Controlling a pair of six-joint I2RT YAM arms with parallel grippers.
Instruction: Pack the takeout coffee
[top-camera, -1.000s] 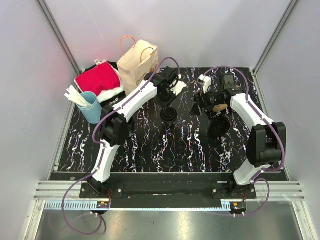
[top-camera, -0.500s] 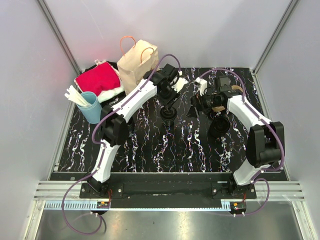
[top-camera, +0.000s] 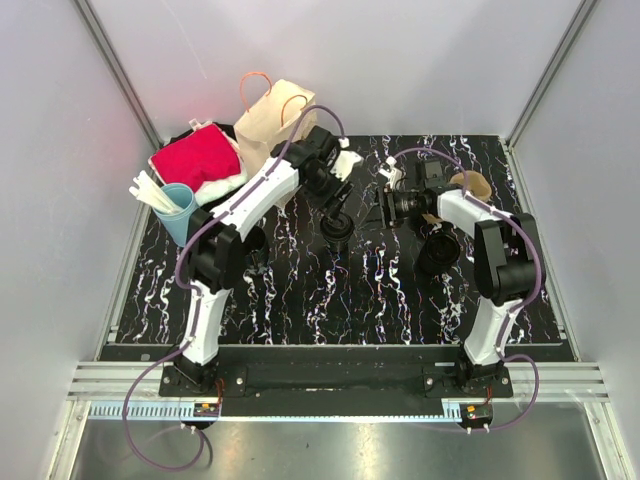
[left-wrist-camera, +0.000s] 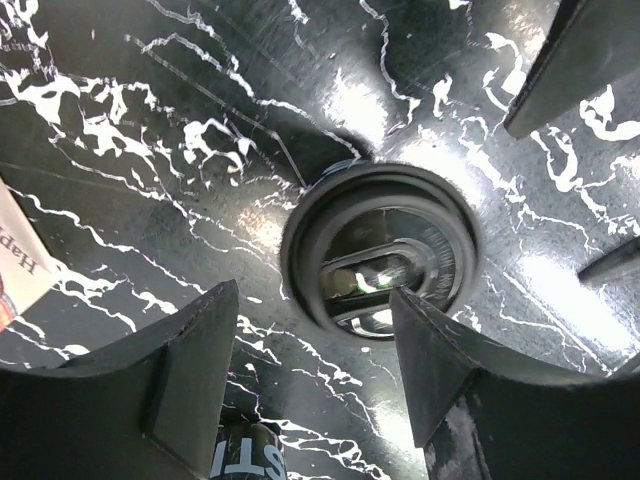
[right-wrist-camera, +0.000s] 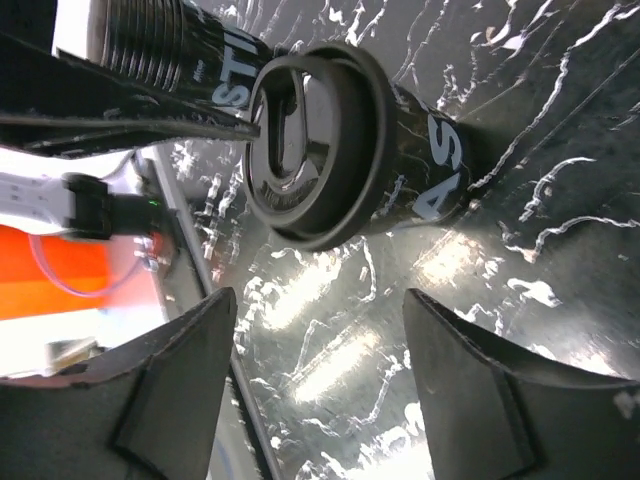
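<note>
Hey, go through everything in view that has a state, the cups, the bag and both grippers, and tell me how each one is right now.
Lidded coffee cup: upright on the table, lid on, not gripped.
Second black cup: on the table, lid not discernible.
Paper bag: upright, handles up.
Blue cup: upright, white sticks inside.
Left gripper: open, over the lidded coffee cup.
Right gripper: open, empty.

The left arm (top-camera: 250, 205) reaches toward the surface's (top-camera: 330, 290) far edge, the left tool (top-camera: 335, 192) pointing down, jaws parted. The right tool (top-camera: 390, 206) faces left, jaws parted.
</note>
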